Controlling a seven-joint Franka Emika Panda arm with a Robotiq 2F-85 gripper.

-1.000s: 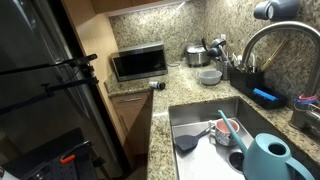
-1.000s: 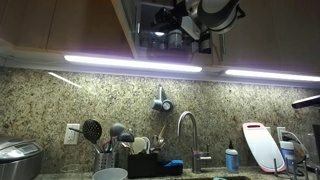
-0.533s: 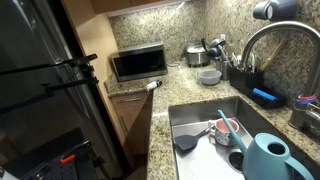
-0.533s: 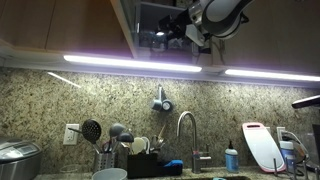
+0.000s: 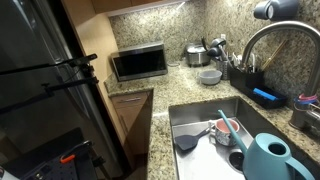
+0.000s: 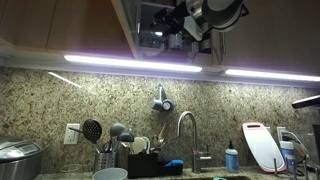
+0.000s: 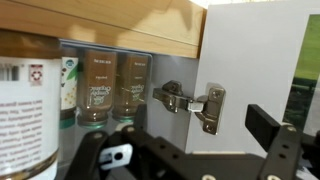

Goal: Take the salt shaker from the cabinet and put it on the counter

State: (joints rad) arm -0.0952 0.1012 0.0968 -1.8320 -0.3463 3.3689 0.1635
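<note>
High in an exterior view my gripper [image 6: 193,24] reaches into the open upper cabinet [image 6: 152,30]. In the wrist view the gripper [image 7: 180,135] is open, its black fingers [image 7: 268,128] spread wide with nothing between them. It faces the cabinet's metal hinge [image 7: 192,102] and white door [image 7: 250,55]. On the shelf to the left stand spice jars [image 7: 100,90] and a big labelled jar [image 7: 25,110]. I cannot tell whether any of them is the salt shaker. The speckled granite counter [image 5: 170,88] lies far below, and no shaker shows on it.
On the counter stand a microwave [image 5: 139,63], a rice cooker [image 5: 195,55], a white bowl [image 5: 209,76] and a utensil rack [image 5: 243,78]. The steel sink [image 5: 205,112] holds dishes, with a blue watering can [image 5: 268,158] in front. A dark fridge [image 5: 40,80] is at the left.
The jaws have opened wide. A small pale object at the counter's edge beside the microwave in both earlier frames no longer shows. The arm shifted slightly at the cabinet.
</note>
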